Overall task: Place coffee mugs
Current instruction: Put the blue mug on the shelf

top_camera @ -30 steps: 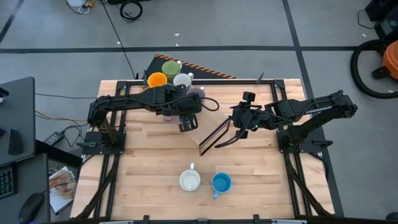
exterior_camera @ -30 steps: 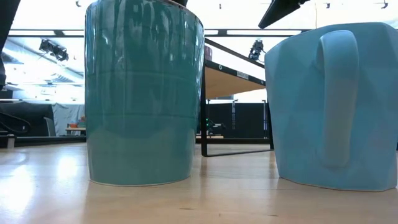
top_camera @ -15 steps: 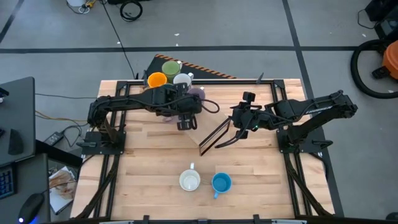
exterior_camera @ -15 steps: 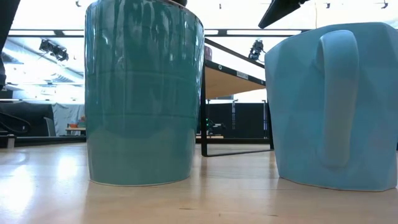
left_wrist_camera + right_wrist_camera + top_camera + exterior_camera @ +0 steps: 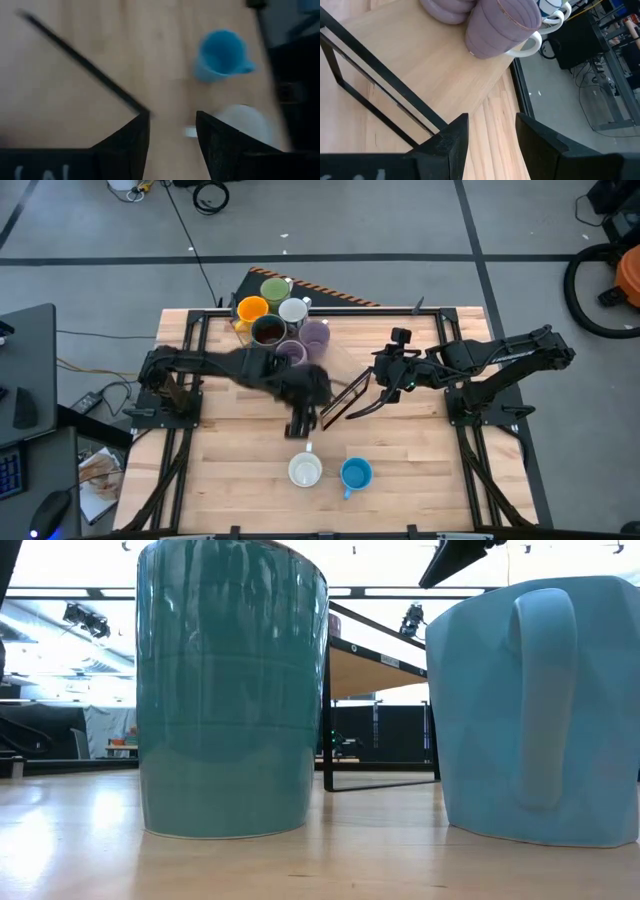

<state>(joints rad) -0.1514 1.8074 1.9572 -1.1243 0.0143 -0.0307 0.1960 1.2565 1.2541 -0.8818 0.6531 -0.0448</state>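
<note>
High view: no readable writing on blue mug (image 5: 356, 474), white mug (image 5: 305, 471).

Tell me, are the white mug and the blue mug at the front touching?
Apart. The high view shows bare wood between the white mug and the blue mug.

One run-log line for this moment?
left gripper: open, empty, above white mug | right gripper: open, by rack | blue mug: on table
</note>
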